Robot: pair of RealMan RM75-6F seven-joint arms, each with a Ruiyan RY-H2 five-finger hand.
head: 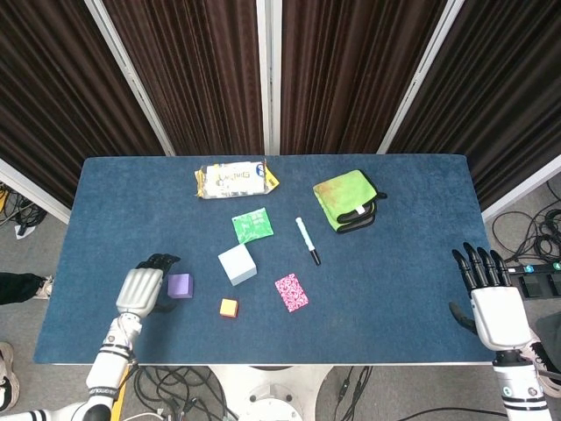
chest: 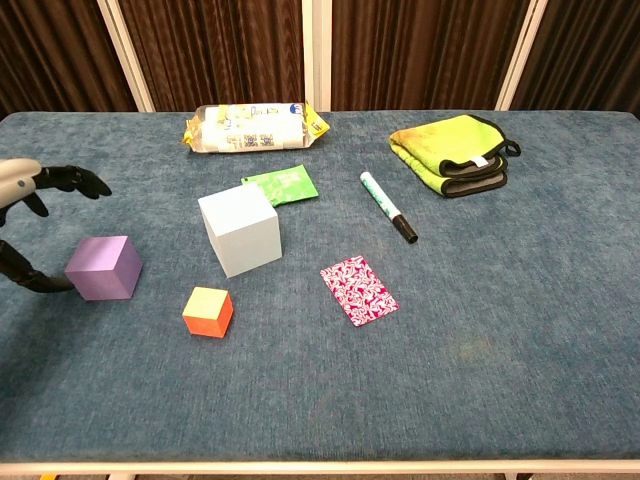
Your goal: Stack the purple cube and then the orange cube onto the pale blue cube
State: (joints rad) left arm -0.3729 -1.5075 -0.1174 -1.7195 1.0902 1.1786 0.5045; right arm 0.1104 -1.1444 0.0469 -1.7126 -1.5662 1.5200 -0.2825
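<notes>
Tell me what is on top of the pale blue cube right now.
Nothing: the pale blue cube's top face is bare in both views. The purple cube and orange cube sit on the table beside it. Its underside is hidden.

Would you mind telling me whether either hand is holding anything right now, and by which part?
Nothing is held. The left hand is open beside the purple cube, not gripping it; the right hand is open and apart from everything.

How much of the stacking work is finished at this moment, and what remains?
Nothing is stacked yet: the purple cube, orange cube and pale blue cube all sit apart on the table. The left hand is open beside the purple cube, not gripping it. Both placements remain. The right hand waits at the table's edge.
</notes>
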